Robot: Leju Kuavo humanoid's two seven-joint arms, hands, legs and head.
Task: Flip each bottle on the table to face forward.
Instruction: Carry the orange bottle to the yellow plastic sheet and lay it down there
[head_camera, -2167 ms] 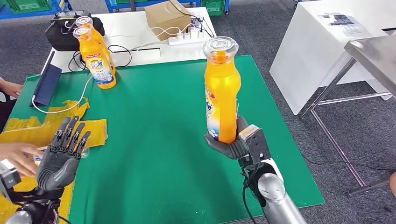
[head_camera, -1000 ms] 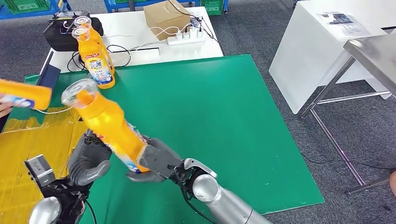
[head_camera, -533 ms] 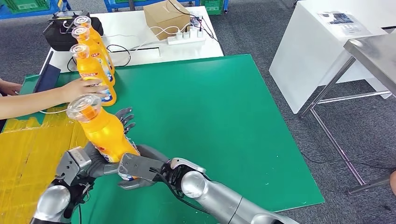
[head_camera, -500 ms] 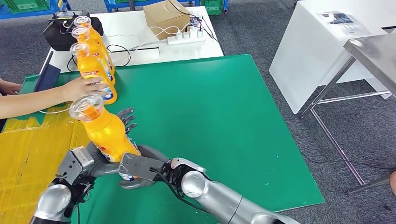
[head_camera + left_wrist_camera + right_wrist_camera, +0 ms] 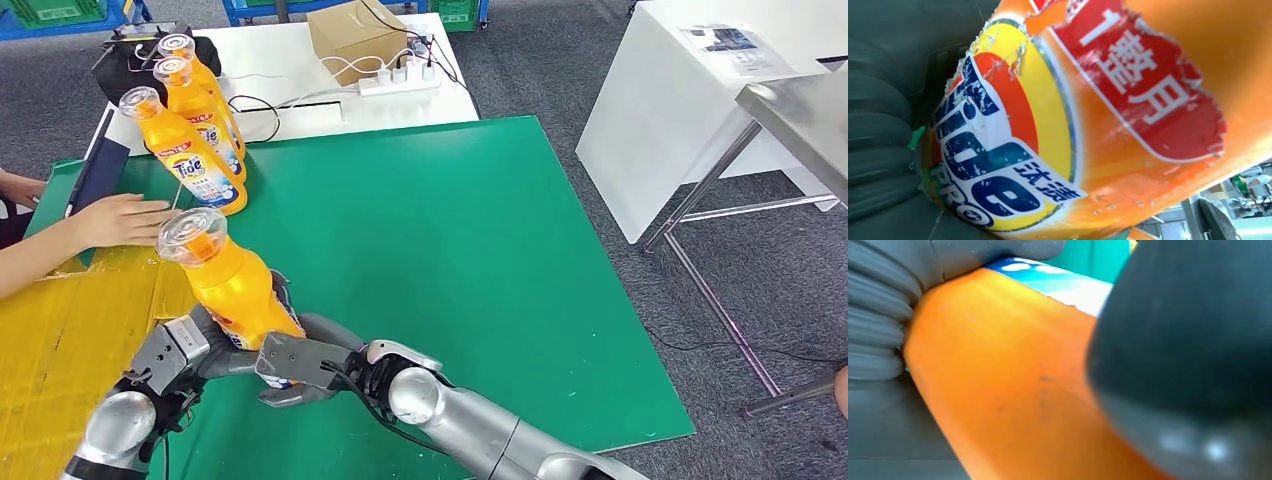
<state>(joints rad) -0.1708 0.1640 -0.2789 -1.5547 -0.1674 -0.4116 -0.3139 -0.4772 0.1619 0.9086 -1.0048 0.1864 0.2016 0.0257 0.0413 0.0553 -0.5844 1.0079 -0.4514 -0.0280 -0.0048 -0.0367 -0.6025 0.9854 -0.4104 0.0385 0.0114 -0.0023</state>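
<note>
An orange Tide bottle (image 5: 228, 285) with a clear cap tilts above the green mat's near left corner. Both hands grip its lower body: my left hand (image 5: 195, 345) from the left side, my right hand (image 5: 300, 365) from the right and below. The left wrist view shows the bottle's label (image 5: 1013, 165) pressed close against my left hand (image 5: 878, 130). In the right wrist view the plain orange side (image 5: 998, 390) lies in my right hand (image 5: 878, 330). Three more orange bottles (image 5: 190, 160) stand in a row at the mat's far left corner.
A person's hand (image 5: 120, 218) and forearm reach in over the left edge, just beside the held bottle's cap. Yellow sheeting (image 5: 60, 330) covers the near left. A white table (image 5: 300, 80) behind holds a cardboard box, a power strip and cables.
The person has let go of the third bottle in the row and drawn the hand back toward the left edge. My left hand has closed around the held bottle, which has moved left and tilted.
</note>
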